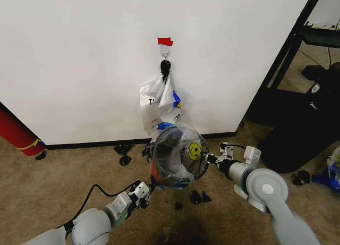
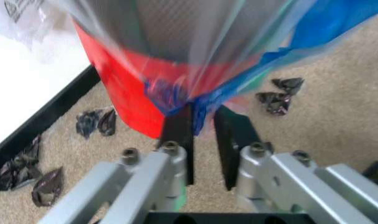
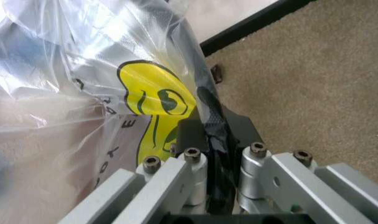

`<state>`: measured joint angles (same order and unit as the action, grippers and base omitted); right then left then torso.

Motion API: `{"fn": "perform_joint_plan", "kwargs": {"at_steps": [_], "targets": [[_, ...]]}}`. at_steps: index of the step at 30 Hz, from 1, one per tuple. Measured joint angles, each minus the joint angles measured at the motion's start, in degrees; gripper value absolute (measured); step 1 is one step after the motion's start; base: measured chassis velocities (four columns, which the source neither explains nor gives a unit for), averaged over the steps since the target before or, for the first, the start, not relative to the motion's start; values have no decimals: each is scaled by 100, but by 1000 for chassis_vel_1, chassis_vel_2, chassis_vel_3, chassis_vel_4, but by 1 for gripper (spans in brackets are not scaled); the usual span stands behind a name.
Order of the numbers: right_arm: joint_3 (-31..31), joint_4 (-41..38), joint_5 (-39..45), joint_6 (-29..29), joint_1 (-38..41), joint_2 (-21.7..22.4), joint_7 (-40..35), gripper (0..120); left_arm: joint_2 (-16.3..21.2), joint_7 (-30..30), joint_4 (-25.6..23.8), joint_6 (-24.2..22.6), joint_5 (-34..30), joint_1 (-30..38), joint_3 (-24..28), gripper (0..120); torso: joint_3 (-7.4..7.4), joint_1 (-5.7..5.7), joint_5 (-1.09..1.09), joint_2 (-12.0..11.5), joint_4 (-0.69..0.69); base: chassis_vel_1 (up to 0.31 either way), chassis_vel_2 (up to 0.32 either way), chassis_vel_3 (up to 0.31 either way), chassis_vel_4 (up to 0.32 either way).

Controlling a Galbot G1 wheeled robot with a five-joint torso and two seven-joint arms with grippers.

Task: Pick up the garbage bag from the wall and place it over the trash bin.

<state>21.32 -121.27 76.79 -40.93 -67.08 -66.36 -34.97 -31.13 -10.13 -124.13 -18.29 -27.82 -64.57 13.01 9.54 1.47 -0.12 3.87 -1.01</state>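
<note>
- L arm reaches fwd from lower left; left gripper (image 1: 150, 187) fingers (image 2: 178, 135) slightly open at garbage bag's edge.
- R arm bent inward from lower right; right gripper (image 1: 206, 157) fingers (image 3: 190, 135) clamped on same bag.

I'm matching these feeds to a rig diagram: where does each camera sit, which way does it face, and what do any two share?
Head view: high on the robot, facing forward and down at the wall, both arms reaching the trash bin.
Left wrist view: along the left hand, slightly open at the edge of the garbage bag beside the bin's red wall.
Right wrist view: along the right hand, clamping bag plastic.
All share the bag.
</note>
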Motion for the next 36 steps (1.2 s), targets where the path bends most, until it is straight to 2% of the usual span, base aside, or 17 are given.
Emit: {"fn": "perform_joint_plan", "kwargs": {"at_steps": [2,7,10,11,13,15,16,17,19,21,23,24,28,30,32,36], "targets": [[0,14,-16,5,1,-3,5,1,19,-2,-35,-9,-2,-16,-11,19,0,0,0,0,0,0,0,0,0],[63,140,-133,57,20,-8,45,1,282,-80,-270,-58,-51,-115,-125,43,0,0,0,0,0,0,0,0,0],[85,157,-181,73,5,-4,66,1,324,-170,-301,-68,-97,-112,-170,49,0,0,0,0,0,0,0,0,0],[99,173,-269,96,-11,-5,109,1,363,-341,-358,-103,-163,-114,-225,56,0,0,0,0,-1,0,0,0,0],[101,188,-375,119,-19,-8,162,1,389,-534,-414,-147,-239,-116,-279,61,0,0,0,0,0,0,0,0,0],[100,207,-672,198,-71,-20,291,1,389,-896,-552,-471,-551,-102,-427,71,0,0,0,0,2,0,0,0,0],[100,207,-672,198,-71,-20,291,1,389,-896,-552,-471,-551,-102,-427,71,0,0,0,0,2,0,0,0,0],[89,211,-813,240,-105,-30,342,1,361,-1070,-638,-666,-789,-79,-511,71,0,0,0,0,0,0,0,0,0],[53,211,-961,317,-152,-78,386,1,266,-1428,-854,-835,-1344,58,-614,63,0,0,1,0,1,0,0,0,0],[11,172,-1074,372,-211,-121,416,1,195,-1543,-1016,-849,-1713,245,-650,55,0,0,0,0,1,0,0,0,0],[-42,126,-1201,415,-274,-147,443,1,169,-1568,-1196,-867,-2108,463,-662,48,0,0,0,0,0,0,0,0,0],[-42,126,-1201,415,-274,-147,443,1,169,-1568,-1196,-867,-2108,463,-662,48,0,0,0,0,0,0,0,0,0],[-258,94,-1470,488,-268,-211,489,1,177,-1636,-1603,-1045,-2987,1041,-585,30,0,0,2,0,0,0,0,0,0],[-351,151,-1546,514,-183,-240,488,1,140,-1915,-1774,-1382,-3819,1538,-442,21,0,0,0,0,3,0,0,0,0],[-377,170,-1571,521,-157,-244,488,1,119,-2052,-1809,-1515,-4065,1696,-402,16,0,0,0,0,2,0,0,0,0],[-527,280,-1769,572,-8,-261,514,1,-34,-2880,-1797,-2074,-5409,2773,-97,0,0,0,1,0,0,0,0,0,0]]}}
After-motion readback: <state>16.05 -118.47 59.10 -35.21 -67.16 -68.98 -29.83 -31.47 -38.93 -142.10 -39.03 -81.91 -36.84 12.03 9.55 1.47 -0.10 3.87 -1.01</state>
